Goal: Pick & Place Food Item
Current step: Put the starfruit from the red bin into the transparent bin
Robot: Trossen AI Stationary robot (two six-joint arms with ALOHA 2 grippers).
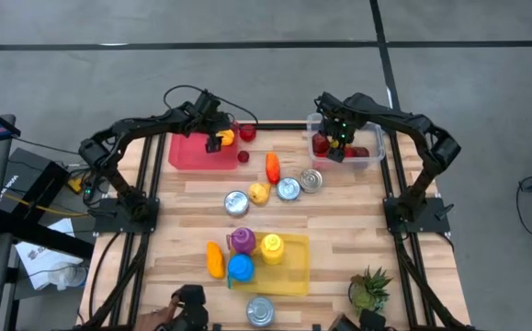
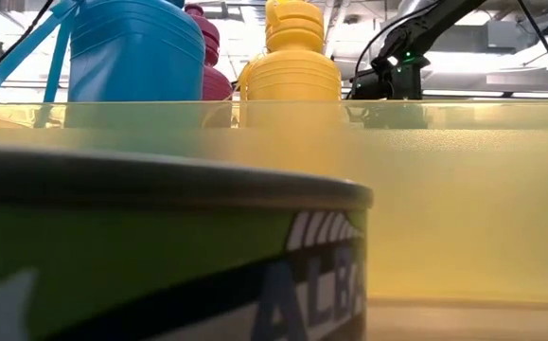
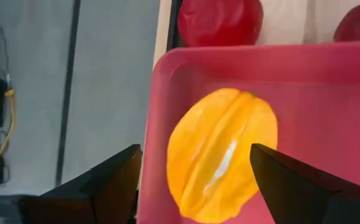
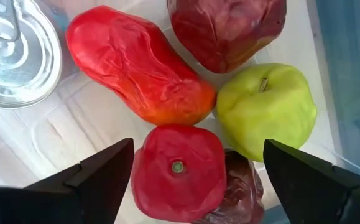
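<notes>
Both arms are over the bins at the far side of the table. The left gripper [image 3: 192, 186] hangs over the pink tray [image 3: 329, 74], fingers spread wide, and the yellow fruit [image 3: 222, 154] lies right between them on the tray floor, close to the tray's corner. Neither finger [image 3: 114, 180] touches it as far as I can see; there is a gap on the left side, and the right fingertip overlaps its edge in view. Just past the fingertips, outside the tray wall, sits a red fruit [image 3: 220, 20].

The right gripper [image 4: 195, 180] is over the clear bin [image 1: 373, 158], fingers also wide apart, nothing held. Between them sits a red pepper [image 4: 178, 174], stem up. Beyond it lie a long red fruit [image 4: 136, 65] and a dark red one [image 4: 226, 28], with a green apple [image 4: 265, 111] toward one finger and a can lid [image 4: 15, 50] off to the far side.

My guess on handling: these look like light, hollow plastic toys with glossy skins, so stiff enough but slippery. The yellow fruit is ribbed and oval; I'd pinch it across its narrow middle, as the fingers already line up. The pepper is blocky and crowded by its neighbours, so squeeze its flat sides and lift straight up, or the apple gets nudged.
</notes>
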